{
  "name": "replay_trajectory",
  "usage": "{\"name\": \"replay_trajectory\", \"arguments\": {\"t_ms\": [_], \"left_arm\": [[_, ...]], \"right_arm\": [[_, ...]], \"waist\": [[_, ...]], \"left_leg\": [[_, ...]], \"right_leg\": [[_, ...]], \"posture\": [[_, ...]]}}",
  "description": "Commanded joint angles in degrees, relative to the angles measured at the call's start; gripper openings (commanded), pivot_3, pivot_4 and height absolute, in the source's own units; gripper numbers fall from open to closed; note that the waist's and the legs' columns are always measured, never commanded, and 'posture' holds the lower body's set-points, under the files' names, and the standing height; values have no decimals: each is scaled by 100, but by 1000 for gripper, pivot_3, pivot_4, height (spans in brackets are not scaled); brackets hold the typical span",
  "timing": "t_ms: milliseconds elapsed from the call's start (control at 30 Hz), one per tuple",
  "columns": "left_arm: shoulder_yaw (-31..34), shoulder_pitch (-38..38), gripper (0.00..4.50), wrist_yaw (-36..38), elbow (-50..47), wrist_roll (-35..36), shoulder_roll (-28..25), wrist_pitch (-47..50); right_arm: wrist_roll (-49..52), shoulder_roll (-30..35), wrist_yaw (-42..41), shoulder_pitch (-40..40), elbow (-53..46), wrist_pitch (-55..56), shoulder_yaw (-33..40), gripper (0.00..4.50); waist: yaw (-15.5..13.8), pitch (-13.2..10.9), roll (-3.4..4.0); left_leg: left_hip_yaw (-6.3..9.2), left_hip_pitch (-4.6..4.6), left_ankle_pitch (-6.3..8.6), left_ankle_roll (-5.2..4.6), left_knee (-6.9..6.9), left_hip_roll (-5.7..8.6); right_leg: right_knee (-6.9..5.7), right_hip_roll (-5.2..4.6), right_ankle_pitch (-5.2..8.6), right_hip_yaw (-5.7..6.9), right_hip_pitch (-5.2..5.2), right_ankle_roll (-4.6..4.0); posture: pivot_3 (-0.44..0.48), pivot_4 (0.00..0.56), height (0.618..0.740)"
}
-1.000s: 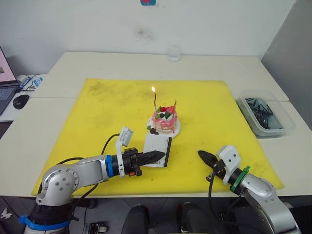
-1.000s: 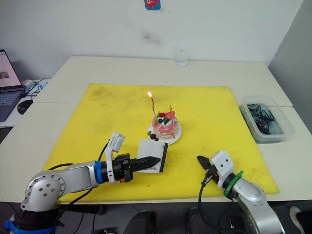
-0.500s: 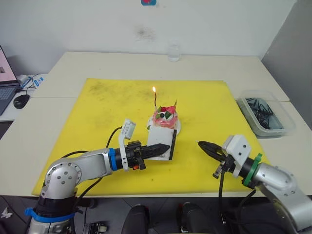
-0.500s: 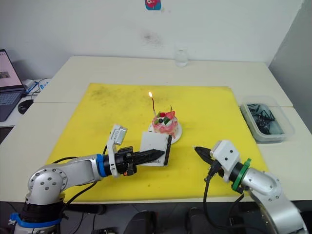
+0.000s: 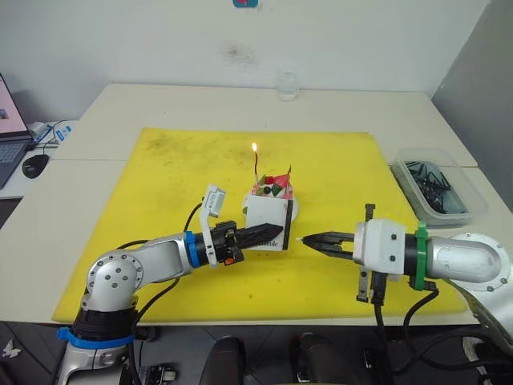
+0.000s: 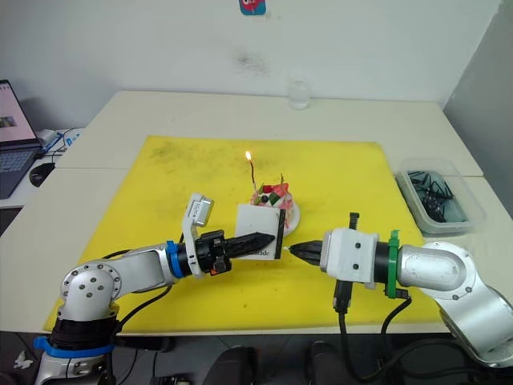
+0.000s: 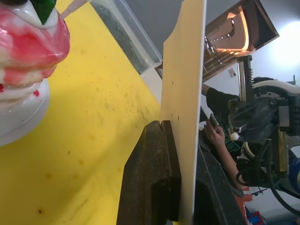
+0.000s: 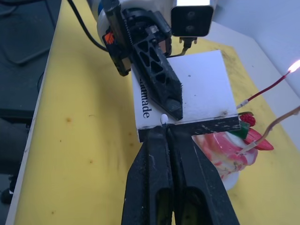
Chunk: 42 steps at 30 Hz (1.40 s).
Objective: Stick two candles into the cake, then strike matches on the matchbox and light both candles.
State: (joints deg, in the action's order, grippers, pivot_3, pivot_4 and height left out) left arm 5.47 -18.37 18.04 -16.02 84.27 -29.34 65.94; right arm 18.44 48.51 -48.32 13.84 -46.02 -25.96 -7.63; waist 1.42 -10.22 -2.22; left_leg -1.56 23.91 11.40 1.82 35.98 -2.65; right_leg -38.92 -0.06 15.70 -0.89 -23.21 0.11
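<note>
From the head views, the left gripper [image 5: 268, 233] is clamping the flat white rectangular matchbox printed in black [image 5: 265, 225], holding it up on edge above the yellow mat [image 5: 160, 184], with the black striking strip facing three o'clock. The box is standing just in front of the small round pink-and-white cake on its white plate [image 5: 272, 191], at the cake's six o'clock. Two thin wire-like candles are standing in the cake: the reddish one [image 5: 256, 165] at the cake's eleven o'clock is burning with a small flame, the pale one [image 5: 288, 172] at one o'clock is unlit. The right gripper [image 5: 311, 238] is reaching in from three o'clock, its black fingers pinched together on a short match with a pale head [image 5: 300, 238], whose tip is sitting just beside the striking strip. A clear plastic bin of dark sticks [image 5: 437, 191] is resting on the white table [image 5: 104, 112] right beside the mat at three o'clock, and a clear glass [image 5: 287, 84] is standing at twelve o'clock near the wall.

In the left wrist view, the two black fingers [image 7: 150, 183] are squeezing the thin pale edge of the matchbox between them, with the cake close by.

In the right wrist view, the fingers are closed tight on the match, whose pale head [image 8: 164, 118] is just short of the box's edge beside the left gripper's fingertip.
</note>
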Motion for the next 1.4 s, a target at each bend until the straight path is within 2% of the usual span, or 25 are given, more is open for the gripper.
{"name": "replay_trajectory", "arguments": {"t_ms": [33, 633, 1400], "left_arm": [[61, -7, 0, 58, -122, 156, -54, 9], [10, 20, 0, 129, -86, 185, -87, 55], [-151, -111, 0, 351, -96, 50, 8, 117]], "right_arm": [[-377, -62, -19, 174, 138, 404, -184, 33], [-1205, -509, -55, 445, 803, 969, -609, 33], [-1659, -670, -299, 380, 1093, 1365, -983, 33]], "waist": [[0, 0, 0], [-2, 0, 0], [-2, 0, 0]], "left_leg": [[1, 0, 0, 0, 1, 0], [0, -1, -1, 1, 2, -2], [1, -1, -1, 1, 2, -2]], "right_leg": [[0, 0, 0, 0, 0, 0], [-3, -1, -1, 0, 0, 0], [-4, 0, -1, 0, 0, 0]], "posture": [[0, 150, 740], [0, 150, 740], [0, 150, 740]]}}
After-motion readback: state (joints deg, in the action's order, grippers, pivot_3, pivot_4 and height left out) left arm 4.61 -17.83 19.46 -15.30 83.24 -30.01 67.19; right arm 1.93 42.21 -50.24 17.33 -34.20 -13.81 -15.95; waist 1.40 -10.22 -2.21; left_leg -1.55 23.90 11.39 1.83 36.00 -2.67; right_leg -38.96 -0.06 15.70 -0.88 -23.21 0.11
